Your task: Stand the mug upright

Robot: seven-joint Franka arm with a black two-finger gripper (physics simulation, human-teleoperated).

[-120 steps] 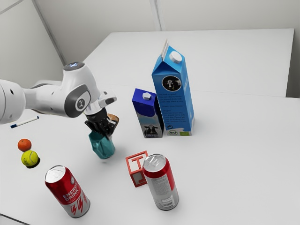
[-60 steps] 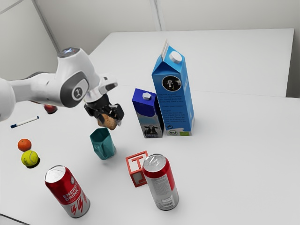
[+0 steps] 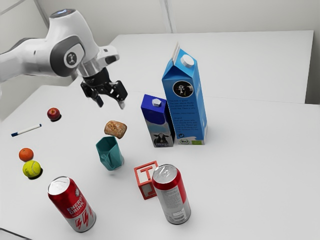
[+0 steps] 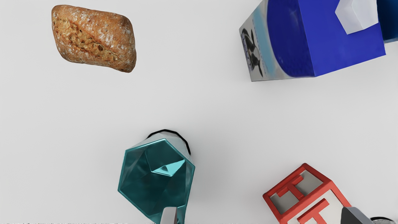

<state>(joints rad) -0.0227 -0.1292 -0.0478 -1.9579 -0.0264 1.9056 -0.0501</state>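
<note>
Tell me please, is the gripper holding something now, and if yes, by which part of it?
Nothing is held: the gripper hangs open above the table, its fingers apart, and the teal mug stands lower down, untouched.

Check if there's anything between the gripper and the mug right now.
Nothing visible stands in the way. The open gripper hangs above the table, and the wrist view shows the teal mug with its mouth uncovered. The bread roll lies off to one side, apart from the mug.

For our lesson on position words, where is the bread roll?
The bread roll lies in the exterior view's left half, right beside the teal mug.
</note>
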